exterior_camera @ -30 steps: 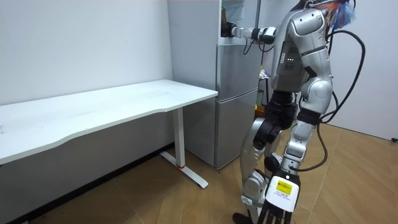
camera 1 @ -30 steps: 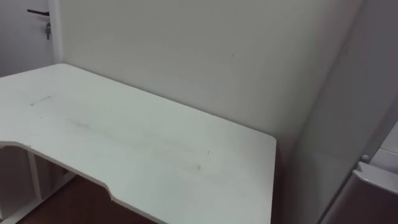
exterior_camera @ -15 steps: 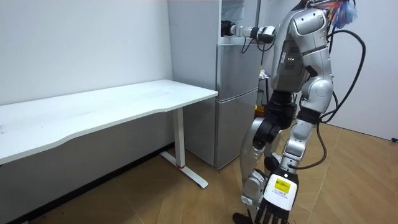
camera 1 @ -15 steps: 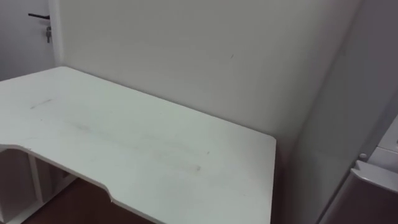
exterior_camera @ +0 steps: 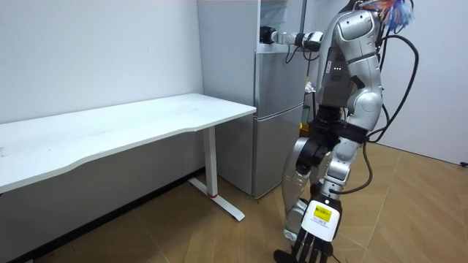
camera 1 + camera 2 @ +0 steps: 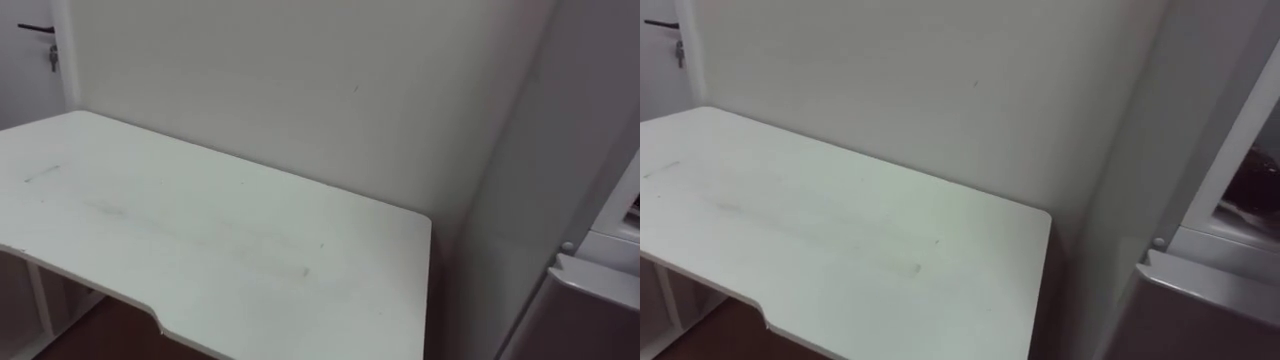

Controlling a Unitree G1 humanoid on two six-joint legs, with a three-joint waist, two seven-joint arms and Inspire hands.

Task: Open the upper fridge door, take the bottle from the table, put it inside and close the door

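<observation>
Our right hand (image 5: 268, 33) is high up at the fridge (image 5: 278, 109); we cannot tell if it grips the bottle. Job nearly done, we think.

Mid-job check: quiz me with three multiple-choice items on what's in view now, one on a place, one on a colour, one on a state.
1. Where is the right hand?
A. down by the leg
B. up at the upper fridge
C. behind the back

2. What colour is the table?
A. black
B. brown
C. white

3. How is the left hand?
A. hanging open
B. curled into a fist
C. flat on the table

Answers:
1 B: in the room view the raised arm ends at the upper fridge.
2 C: the table is plain white in every view.
3 A: it hangs low beside the leg, fingers straight, holding nothing.
</observation>
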